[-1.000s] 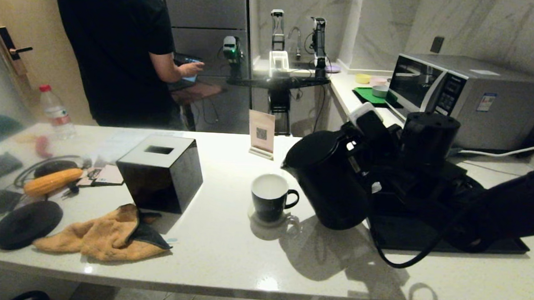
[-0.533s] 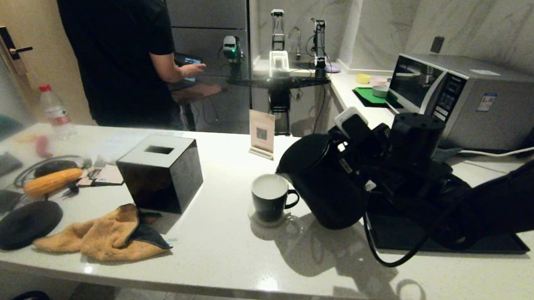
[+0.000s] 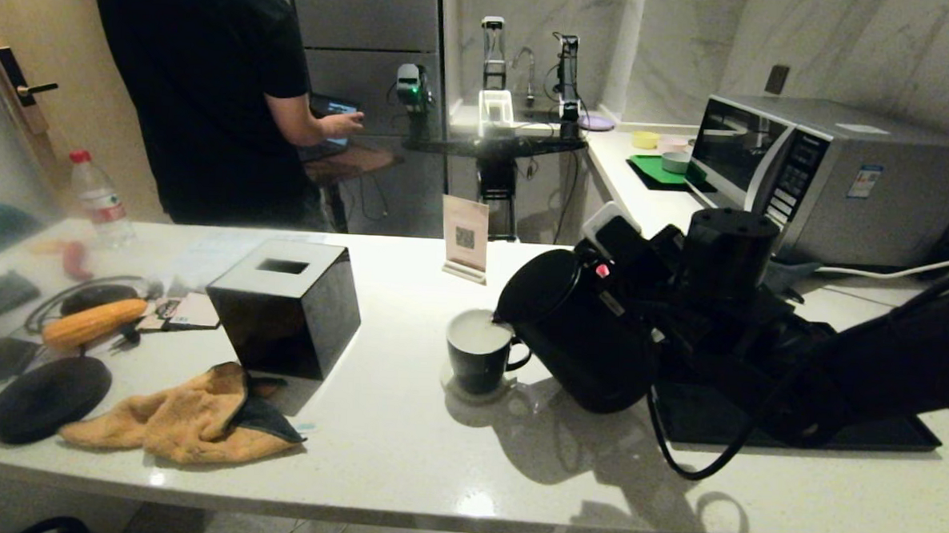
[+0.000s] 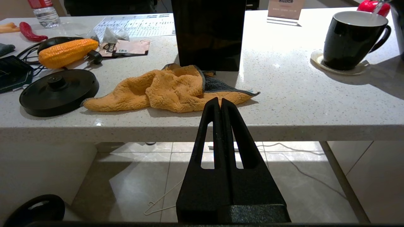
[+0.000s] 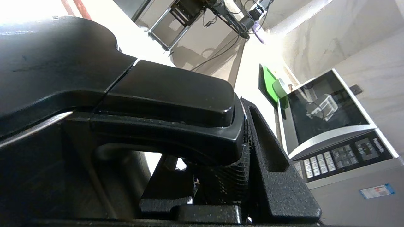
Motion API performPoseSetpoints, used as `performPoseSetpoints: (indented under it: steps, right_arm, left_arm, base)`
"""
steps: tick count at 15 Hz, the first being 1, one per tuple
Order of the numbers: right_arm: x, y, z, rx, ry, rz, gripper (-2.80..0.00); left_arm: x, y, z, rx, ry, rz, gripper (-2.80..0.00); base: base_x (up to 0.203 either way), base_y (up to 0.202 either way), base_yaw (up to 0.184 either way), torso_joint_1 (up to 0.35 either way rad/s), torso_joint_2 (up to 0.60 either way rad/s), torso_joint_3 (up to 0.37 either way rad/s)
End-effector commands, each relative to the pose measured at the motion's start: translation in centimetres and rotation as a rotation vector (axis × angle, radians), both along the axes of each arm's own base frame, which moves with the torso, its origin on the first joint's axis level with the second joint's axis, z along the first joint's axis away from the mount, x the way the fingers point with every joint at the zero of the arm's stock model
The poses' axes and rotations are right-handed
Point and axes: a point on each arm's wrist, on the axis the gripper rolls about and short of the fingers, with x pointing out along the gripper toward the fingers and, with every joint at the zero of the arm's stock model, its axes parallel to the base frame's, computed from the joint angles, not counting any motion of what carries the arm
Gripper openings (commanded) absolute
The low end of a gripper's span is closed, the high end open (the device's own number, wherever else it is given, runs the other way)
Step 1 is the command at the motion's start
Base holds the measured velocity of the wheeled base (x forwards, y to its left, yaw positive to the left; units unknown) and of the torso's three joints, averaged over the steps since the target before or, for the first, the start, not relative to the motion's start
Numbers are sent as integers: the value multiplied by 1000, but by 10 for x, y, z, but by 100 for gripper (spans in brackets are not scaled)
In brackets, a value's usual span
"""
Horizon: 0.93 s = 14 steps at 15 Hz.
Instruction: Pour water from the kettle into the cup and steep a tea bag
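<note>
The black kettle hangs tilted over the counter, its spout at the rim of the black cup. The cup stands on a small coaster and pale water shows inside it. My right gripper is shut on the kettle's handle, which fills the space between its fingers. Low in front of the counter's edge, my left gripper is shut and empty. A small pale tea bag lies far left on the counter beside a reddish sachet.
A black tissue box and an orange cloth sit left of the cup. Further left are the kettle's round base and a corn cob. A black tray and a microwave are on the right. A person stands behind the counter.
The right arm has carried the kettle left and tipped it further, bringing the spout from beside the cup to its rim. The cup's inside now looks fuller. The left gripper has not moved.
</note>
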Motion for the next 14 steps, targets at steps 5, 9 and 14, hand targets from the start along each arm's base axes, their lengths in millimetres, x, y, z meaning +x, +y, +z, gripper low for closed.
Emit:
performPoseSetpoints:
  steps: [5, 9, 14]
  right_arm:
    - [0, 0, 2, -43, -31, -2, -280]
    - [0, 1, 7, -63, -67, -1, -280]
    - [0, 1, 9, -83, -84, -2, -280]
  left_arm:
    - [0, 0, 0, 0, 1, 0, -280]
    - [0, 0, 0, 0, 1, 0, -280]
    - [0, 0, 0, 0, 1, 0, -280]
  base:
    - [0, 0, 0, 0, 0, 0]
    - [0, 0, 0, 0, 0, 0]
    - [0, 0, 0, 0, 0, 0]
